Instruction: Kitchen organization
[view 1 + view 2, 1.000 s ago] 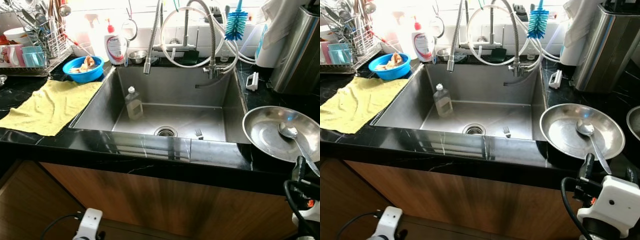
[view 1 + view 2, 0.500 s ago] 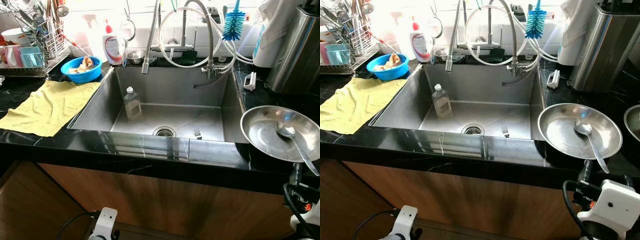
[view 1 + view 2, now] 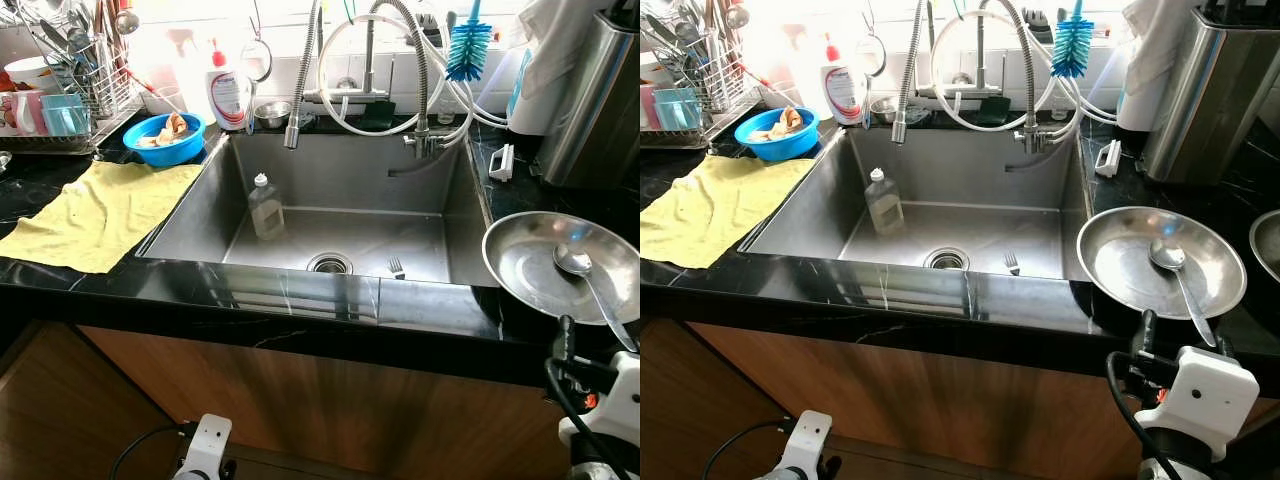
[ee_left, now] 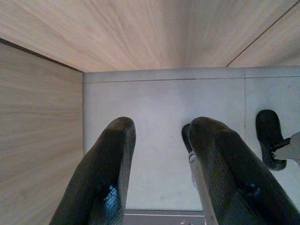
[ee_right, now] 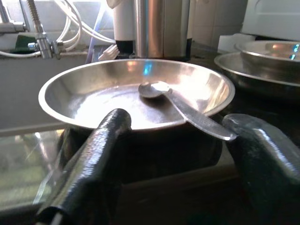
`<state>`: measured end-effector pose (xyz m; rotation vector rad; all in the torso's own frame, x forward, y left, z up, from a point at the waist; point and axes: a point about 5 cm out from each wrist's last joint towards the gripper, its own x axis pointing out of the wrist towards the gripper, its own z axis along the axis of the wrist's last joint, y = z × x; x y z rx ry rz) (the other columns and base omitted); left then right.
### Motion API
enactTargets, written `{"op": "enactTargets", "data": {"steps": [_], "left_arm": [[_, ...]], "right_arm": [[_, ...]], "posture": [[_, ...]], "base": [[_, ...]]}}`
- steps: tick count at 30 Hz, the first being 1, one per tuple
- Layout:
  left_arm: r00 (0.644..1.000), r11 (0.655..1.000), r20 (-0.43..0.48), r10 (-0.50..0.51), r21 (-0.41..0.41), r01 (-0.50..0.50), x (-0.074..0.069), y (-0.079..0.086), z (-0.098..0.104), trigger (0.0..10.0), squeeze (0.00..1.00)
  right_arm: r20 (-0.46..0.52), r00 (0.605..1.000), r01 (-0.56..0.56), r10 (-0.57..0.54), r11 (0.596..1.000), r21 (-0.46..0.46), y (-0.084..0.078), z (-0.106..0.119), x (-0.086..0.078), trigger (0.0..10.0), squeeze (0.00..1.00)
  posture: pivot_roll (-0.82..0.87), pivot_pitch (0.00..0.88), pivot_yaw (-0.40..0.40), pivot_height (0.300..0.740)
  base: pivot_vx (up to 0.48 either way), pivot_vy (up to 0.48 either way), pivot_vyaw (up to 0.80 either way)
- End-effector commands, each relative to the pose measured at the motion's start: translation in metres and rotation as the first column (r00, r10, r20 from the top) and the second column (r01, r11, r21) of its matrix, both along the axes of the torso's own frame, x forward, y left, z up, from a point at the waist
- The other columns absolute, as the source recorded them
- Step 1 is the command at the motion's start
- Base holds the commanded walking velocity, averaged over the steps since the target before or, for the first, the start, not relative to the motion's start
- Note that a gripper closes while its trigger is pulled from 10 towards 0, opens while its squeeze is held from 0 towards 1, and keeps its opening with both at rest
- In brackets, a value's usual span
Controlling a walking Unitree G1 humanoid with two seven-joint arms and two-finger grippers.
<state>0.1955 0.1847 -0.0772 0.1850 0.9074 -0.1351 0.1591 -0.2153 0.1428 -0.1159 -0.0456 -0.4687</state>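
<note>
Facing one steel plate (image 5: 93,89), one spoon (image 5: 187,110); right hand (image 5: 183,164) open.

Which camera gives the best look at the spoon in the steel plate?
The right wrist view: the spoon lies close ahead, bowl in the steel plate, handle over its rim. Both eye views show it smaller, from above. The left wrist view faces the floor.

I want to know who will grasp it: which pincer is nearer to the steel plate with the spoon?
Right. The right pincer faces the steel plate from just above the counter edge; the left pincer hangs low by the cabinet.
</note>
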Motion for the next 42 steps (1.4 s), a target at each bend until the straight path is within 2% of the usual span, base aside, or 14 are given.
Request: {"op": "enactTargets", "data": {"steps": [1,10,19,30,35,42], "left_arm": [[1.0,1.0,-0.004,0.012,0.018,-0.011,0.002,0.007,0.002,10.0,0.0],[1.0,1.0,-0.002,0.013,0.021,-0.013,0.005,0.011,0.004,10.0,0.0],[1.0,0.999,-0.003,0.021,0.032,-0.021,0.002,0.027,0.005,10.0,0.0],[1.0,1.0,-0.011,0.001,0.024,-0.001,-0.001,0.015,0.002,10.0,0.0],[1.0,1.0,0.001,-0.013,0.017,0.013,0.003,0.006,0.002,10.0,0.0],[1.0,1.0,0.003,-0.019,0.016,0.019,0.003,0.003,0.002,10.0,0.0]], "right_arm": [[0.007,1.0,0.008,-0.008,1.0,-0.005,-0.002,0.0,0.001,0.0,0.0],[0.004,1.0,-0.004,0.004,1.0,0.012,0.004,-0.002,0.001,0.0,0.0],[0.007,1.0,-0.013,0.013,1.0,0.021,0.005,-0.002,0.003,0.0,0.0],[0.028,1.0,-0.013,0.013,1.0,0.013,0.002,0.003,0.004,0.0,0.0],[0.034,0.999,-0.02,0.019,1.0,0.022,0.005,0.004,0.004,0.0,0.0],[0.042,0.999,-0.035,0.035,0.999,0.006,0.003,0.007,0.007,0.0,0.0]], "posture": [[-0.22,0.0,0.083,0.74],[-0.23,0.0,0.085,0.74],[-0.23,0.0,0.083,0.74],[-0.23,0.0,0.084,0.74],[-0.24,0.0,0.086,0.74],[-0.24,0.0,0.085,0.74]], "base": [[0.0,0.0,0.0],[0.0,0.0,0.0],[0.0,0.0,0.0],[0.0,0.0,0.0],[0.0,0.0,0.0],[0.0,0.0,0.0]]}}
